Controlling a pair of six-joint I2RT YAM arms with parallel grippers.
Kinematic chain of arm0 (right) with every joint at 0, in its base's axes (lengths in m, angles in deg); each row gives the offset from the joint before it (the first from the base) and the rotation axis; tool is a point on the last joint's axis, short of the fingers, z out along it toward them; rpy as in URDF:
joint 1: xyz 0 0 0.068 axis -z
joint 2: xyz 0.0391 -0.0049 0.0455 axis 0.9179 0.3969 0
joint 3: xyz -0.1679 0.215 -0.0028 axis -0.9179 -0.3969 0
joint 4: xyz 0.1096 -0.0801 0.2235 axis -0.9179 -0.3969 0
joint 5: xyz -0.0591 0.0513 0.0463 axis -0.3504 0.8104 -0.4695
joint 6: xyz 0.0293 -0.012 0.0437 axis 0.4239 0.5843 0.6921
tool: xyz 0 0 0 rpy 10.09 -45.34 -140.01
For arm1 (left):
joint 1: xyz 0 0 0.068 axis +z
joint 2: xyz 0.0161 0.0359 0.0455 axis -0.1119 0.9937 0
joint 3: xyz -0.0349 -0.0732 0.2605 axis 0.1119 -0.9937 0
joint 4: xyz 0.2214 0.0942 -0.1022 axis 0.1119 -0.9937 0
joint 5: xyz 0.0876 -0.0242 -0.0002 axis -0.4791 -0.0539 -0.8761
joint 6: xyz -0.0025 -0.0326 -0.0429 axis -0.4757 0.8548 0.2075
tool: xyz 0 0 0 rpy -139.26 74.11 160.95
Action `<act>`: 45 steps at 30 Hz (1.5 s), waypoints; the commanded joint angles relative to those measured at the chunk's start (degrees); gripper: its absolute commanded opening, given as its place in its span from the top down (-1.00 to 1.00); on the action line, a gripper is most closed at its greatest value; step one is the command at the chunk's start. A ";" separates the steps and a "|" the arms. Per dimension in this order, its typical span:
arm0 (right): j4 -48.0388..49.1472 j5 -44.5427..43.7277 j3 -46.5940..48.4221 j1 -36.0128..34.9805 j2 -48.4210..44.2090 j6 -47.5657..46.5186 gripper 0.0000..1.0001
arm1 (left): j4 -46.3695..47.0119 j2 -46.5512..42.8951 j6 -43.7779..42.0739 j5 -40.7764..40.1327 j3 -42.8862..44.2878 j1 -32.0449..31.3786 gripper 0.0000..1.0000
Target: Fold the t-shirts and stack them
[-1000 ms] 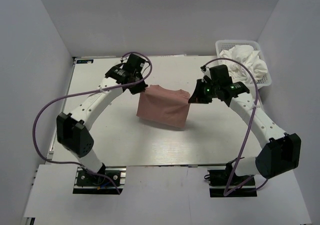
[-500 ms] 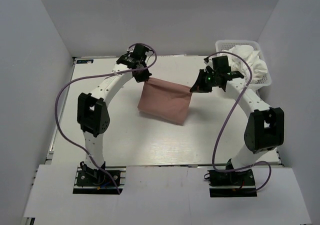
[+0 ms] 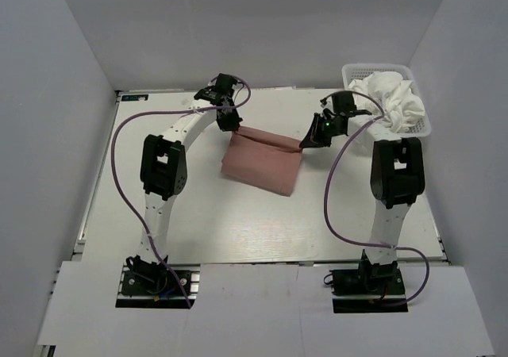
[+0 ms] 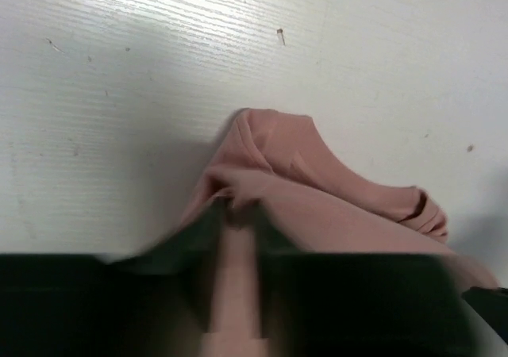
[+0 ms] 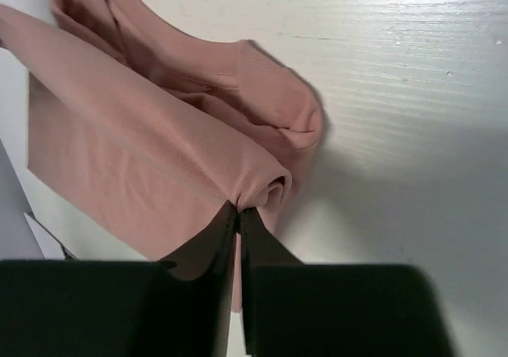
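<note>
The pink t-shirt [image 3: 262,163] lies folded on the white table [image 3: 159,135], with its far edge doubled over. My left gripper [image 3: 231,125] is at the shirt's far left corner. In the left wrist view its jaws [image 4: 236,206] stand apart, blurred, with the pink cloth [image 4: 317,182] showing in the gap. At the far right corner, my right gripper [image 3: 305,143] is shut on a pinch of the pink fold [image 5: 159,151], its fingertips [image 5: 239,208] nearly touching. White t-shirts [image 3: 393,95] are heaped in the basket.
The white mesh basket [image 3: 373,67] stands at the far right corner of the table. Grey walls enclose the table on the left, right and far sides. Purple cables loop beside both arms.
Both grippers have carried the shirt's top edge toward the far side and down toward the table. The left jaws have parted. Both arms now stretch straighter.
</note>
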 commanded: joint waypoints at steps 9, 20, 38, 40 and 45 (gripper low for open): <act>-0.91 0.79 6.59 0.27 -1.78 -1.17 -0.81 | 2.07 -5.02 -4.99 1.93 3.11 1.45 -0.99; 12.79 9.58 -7.37 -3.59 -9.80 4.46 -0.81 | 22.70 -22.87 -6.57 22.94 -31.16 -0.83 -0.99; 12.55 0.62 -15.31 -7.55 -6.28 -0.19 -0.81 | 21.49 -17.92 -8.86 18.29 -46.90 -0.65 -0.99; 10.70 1.05 -12.42 -7.90 -8.46 -2.04 -0.81 | 22.10 -21.19 -7.37 18.29 -50.07 -1.27 -0.99; 9.63 3.77 -12.04 -9.92 -16.19 -3.45 -0.81 | 20.89 -30.42 -5.60 16.10 -49.74 -1.27 -0.99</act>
